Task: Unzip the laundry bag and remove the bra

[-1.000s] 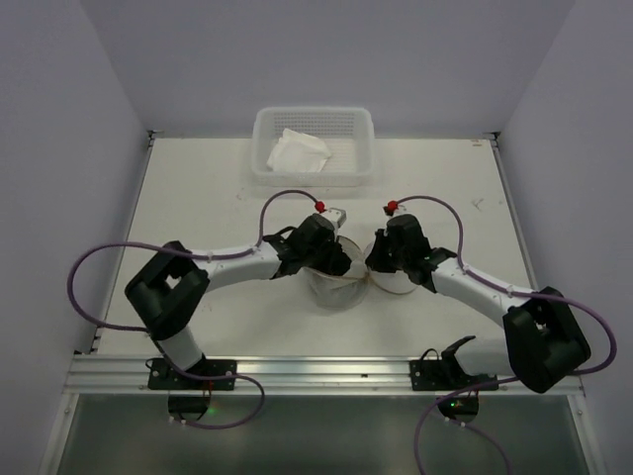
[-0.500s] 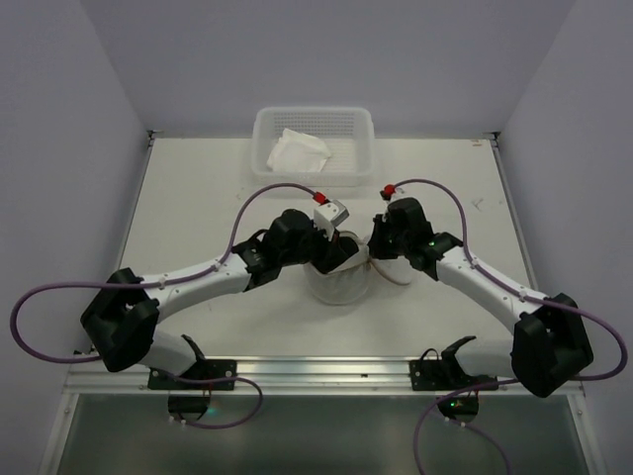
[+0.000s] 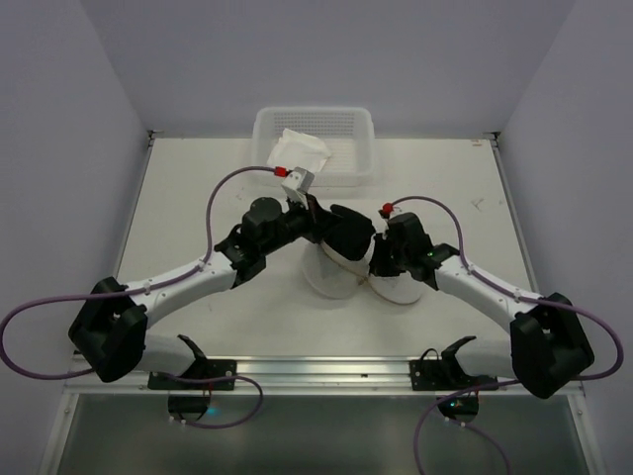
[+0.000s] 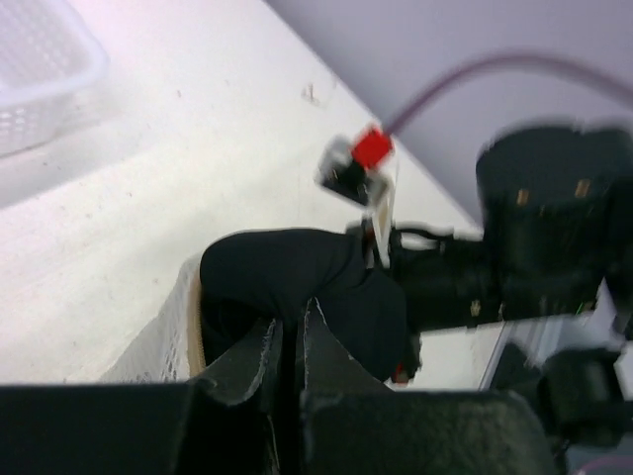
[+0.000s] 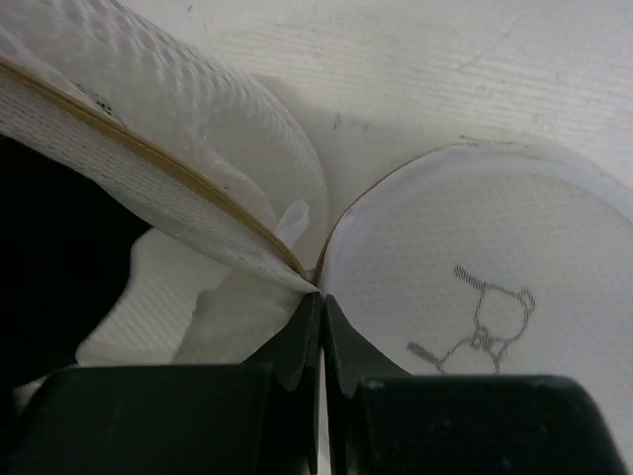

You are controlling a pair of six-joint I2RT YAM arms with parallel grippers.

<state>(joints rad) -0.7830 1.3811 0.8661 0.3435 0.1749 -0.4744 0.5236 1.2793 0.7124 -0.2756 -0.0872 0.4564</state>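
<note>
while slumped at the middle of the table between the two arms, a small drum of whitish translucent mesh: the laundry bag, unzipped, tan wire hoop along the rim, round flat face flopped down to the right. rising from its mouth toward the far side, the black bra. clamped on a fold of that bra, the left gripper, fingers all but touching. pinched narrow on the bag's rim, at the seam of flat face and wall, the right gripper.

only from the top: a white cloth inside the white perforated basket at the far edge. only from the left wrist, and blurred: bra bulging over the mesh wall, the right arm's red button just beyond. only from the right wrist: the fine weave up close, and on the flat face a thin black bra icon. by way of marking, just that icon.
</note>
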